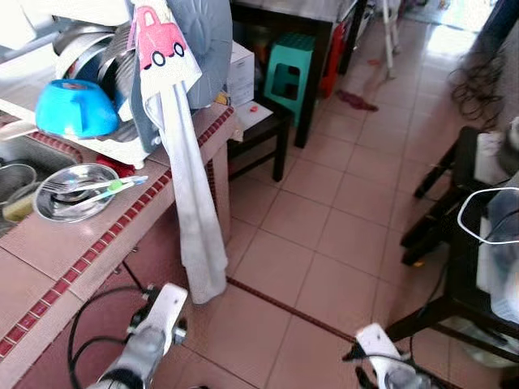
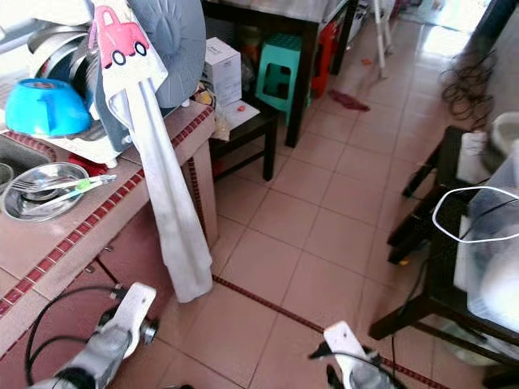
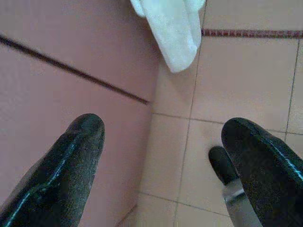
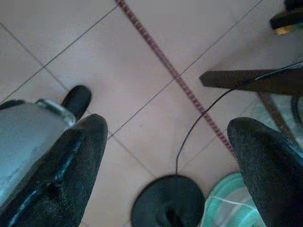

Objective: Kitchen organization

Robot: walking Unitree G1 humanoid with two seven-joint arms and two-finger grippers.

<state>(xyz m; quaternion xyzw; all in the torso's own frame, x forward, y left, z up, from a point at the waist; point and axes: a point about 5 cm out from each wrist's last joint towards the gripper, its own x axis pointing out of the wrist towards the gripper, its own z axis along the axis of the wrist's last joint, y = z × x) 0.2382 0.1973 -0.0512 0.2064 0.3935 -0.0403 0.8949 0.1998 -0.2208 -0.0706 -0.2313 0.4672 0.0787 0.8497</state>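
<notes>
Grippers, left gripper and right gripper, are hanging released over the floor tiles while I'm viewing the white towel draping off the left counter.

Two silver arms with white wrist housings, a black cable looping off the left. Behind each wrist, jaws of two long, matte black, round-tipped fingers.
</notes>
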